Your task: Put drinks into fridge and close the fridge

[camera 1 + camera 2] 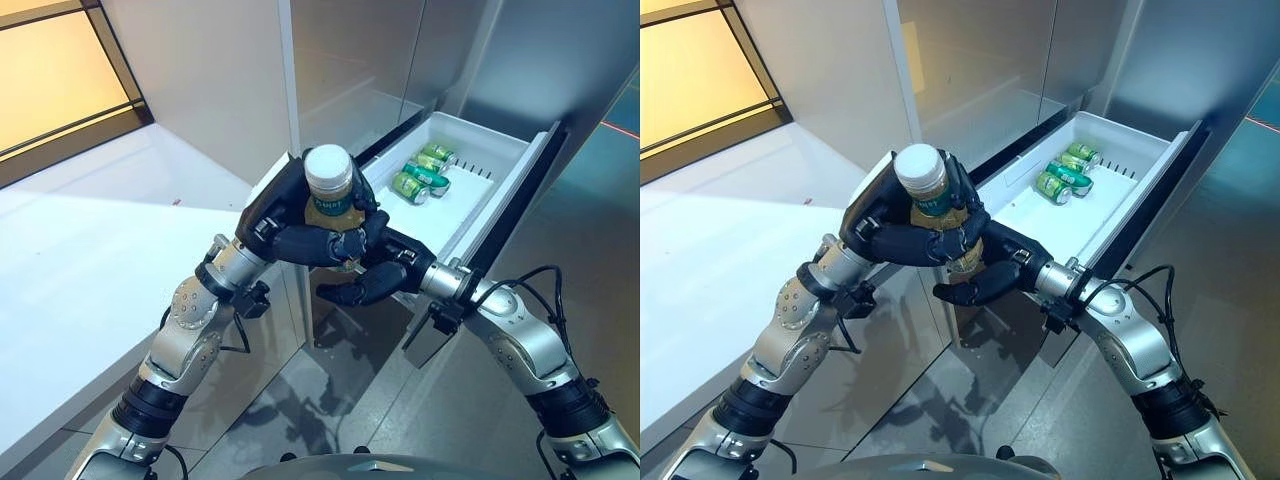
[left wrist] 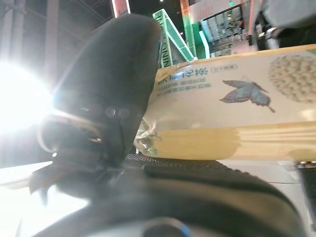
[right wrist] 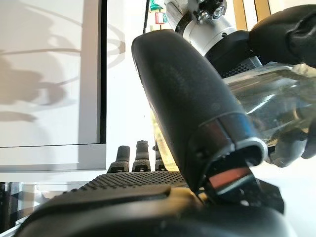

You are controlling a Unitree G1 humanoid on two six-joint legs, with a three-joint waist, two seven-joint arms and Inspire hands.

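— So where's the bottle [image 1: 331, 195]?
— Upright, just outside the near corner of the open fridge drawer [image 1: 500, 190]; left hand [image 1: 300, 228] wrapped round it, right hand [image 1: 375, 270] open under its base.
— Room inside?
— Four cans [image 1: 424, 173] at the far end; the near half is bare.

the matte black, many-jointed left hand [image 1: 300, 240] is the reference. behind it a polished silver-grey left arm [image 1: 190, 330] of rounded metal segments carries black ribbed collars at wrist and near the shoulder, with a black bracket and thin black cable under the wrist. opposite the left hand, the black right hand [image 1: 385, 270] and silver-grey right arm [image 1: 525, 345] match it, with looping black cable. the right thumb [image 3: 192, 113] is smooth, its palm pad [image 3: 138, 180] finely dotted.
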